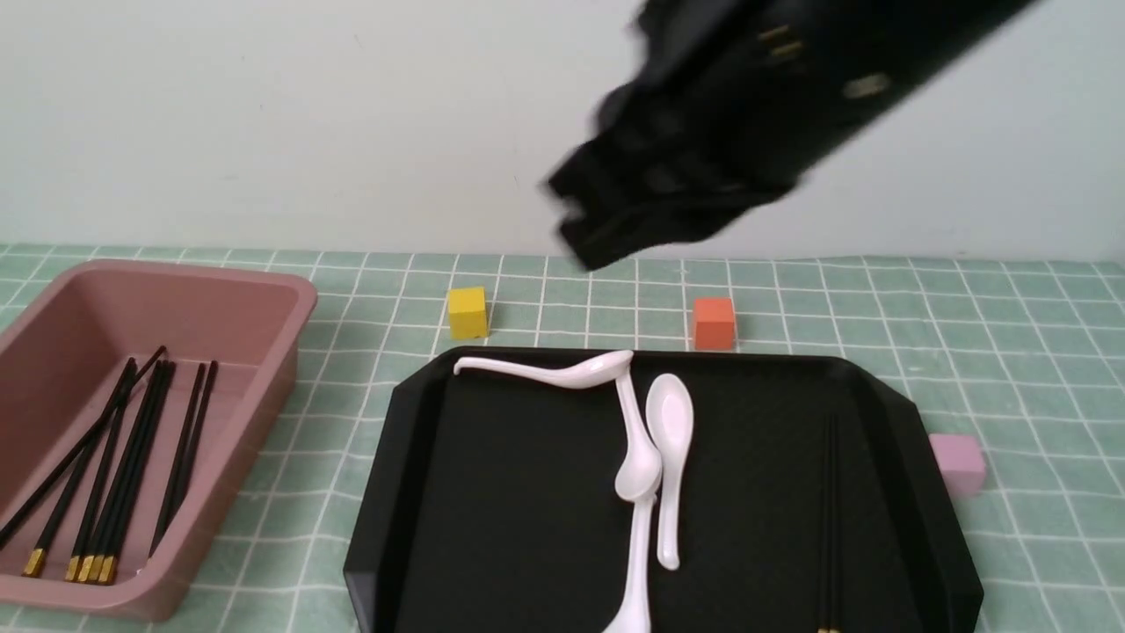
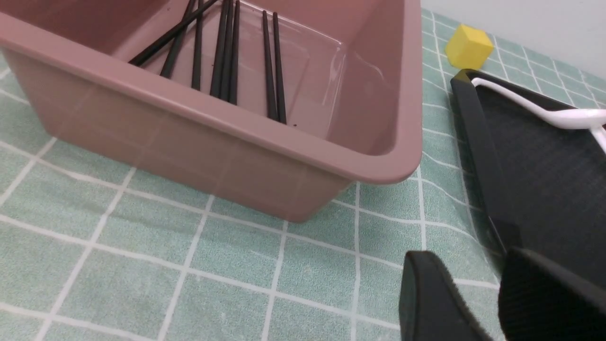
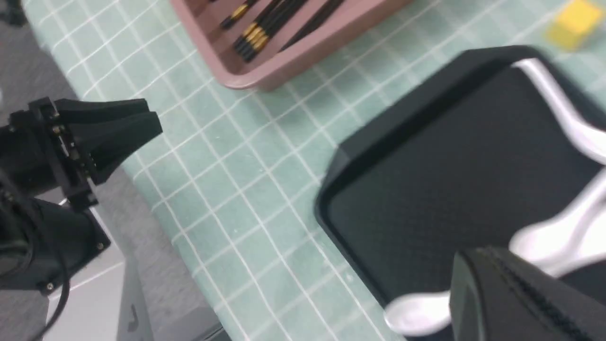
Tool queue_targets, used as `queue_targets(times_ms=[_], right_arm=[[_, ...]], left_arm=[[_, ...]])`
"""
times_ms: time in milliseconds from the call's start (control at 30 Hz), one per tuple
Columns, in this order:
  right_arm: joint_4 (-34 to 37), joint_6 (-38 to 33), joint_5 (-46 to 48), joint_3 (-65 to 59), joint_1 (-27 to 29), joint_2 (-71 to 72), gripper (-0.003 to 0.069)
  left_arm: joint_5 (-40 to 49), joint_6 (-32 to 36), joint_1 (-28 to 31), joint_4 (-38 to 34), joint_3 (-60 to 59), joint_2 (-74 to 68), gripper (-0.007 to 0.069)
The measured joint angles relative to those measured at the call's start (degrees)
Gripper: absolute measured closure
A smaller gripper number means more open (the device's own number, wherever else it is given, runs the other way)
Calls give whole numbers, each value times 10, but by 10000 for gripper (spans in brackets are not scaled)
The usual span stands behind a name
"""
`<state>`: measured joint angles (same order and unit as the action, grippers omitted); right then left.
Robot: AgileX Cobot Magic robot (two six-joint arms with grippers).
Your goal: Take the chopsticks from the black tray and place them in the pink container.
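Note:
The black tray (image 1: 510, 492) lies in the middle of the green checked cloth. A pair of black chopsticks (image 1: 827, 519) with gold caps rests along its right side. Several more chopsticks (image 1: 123, 457) lie inside the pink container (image 1: 290, 299) at the left. My right gripper (image 1: 584, 237) hangs blurred high above the tray's far edge. In the right wrist view its fingers (image 3: 492, 284) are pressed together with nothing between them. My left gripper (image 2: 473, 289) is open and empty, low over the cloth between the container (image 2: 284, 142) and the tray (image 2: 544, 180). It is out of the front view.
Four white spoons (image 1: 668, 440) lie in the tray's middle. A yellow cube (image 1: 467, 312) and an orange cube (image 1: 713, 323) stand behind the tray, and a pale pink cube (image 1: 956, 463) to its right. The right wrist view shows the left arm (image 3: 85, 137) at the table's near edge.

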<state>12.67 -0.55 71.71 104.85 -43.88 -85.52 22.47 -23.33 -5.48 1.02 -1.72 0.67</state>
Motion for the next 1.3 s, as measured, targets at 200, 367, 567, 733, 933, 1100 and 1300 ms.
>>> queue_targets(times_ms=[200, 367, 567, 733, 933, 1100, 1300], right_arm=[[-23, 6, 3, -143, 0, 165, 671], [-49, 6, -45, -307, 0, 302, 667], [-59, 6, -255, -563, 0, 447, 666], [-59, 6, -479, -751, 0, 502, 664], [-59, 6, -667, -851, 0, 508, 660], [-59, 6, -728, -882, 0, 511, 657], [-59, 10, -717, -896, 0, 511, 655]], left_arm=[[0, 0, 0, 0, 0, 0, 385], [0, 0, 0, 0, 0, 0, 385], [0, 0, 0, 0, 0, 0, 385], [0, 0, 0, 0, 0, 0, 385], [0, 0, 0, 0, 0, 0, 385], [0, 0, 0, 0, 0, 0, 385], [0, 0, 0, 0, 0, 0, 385]])
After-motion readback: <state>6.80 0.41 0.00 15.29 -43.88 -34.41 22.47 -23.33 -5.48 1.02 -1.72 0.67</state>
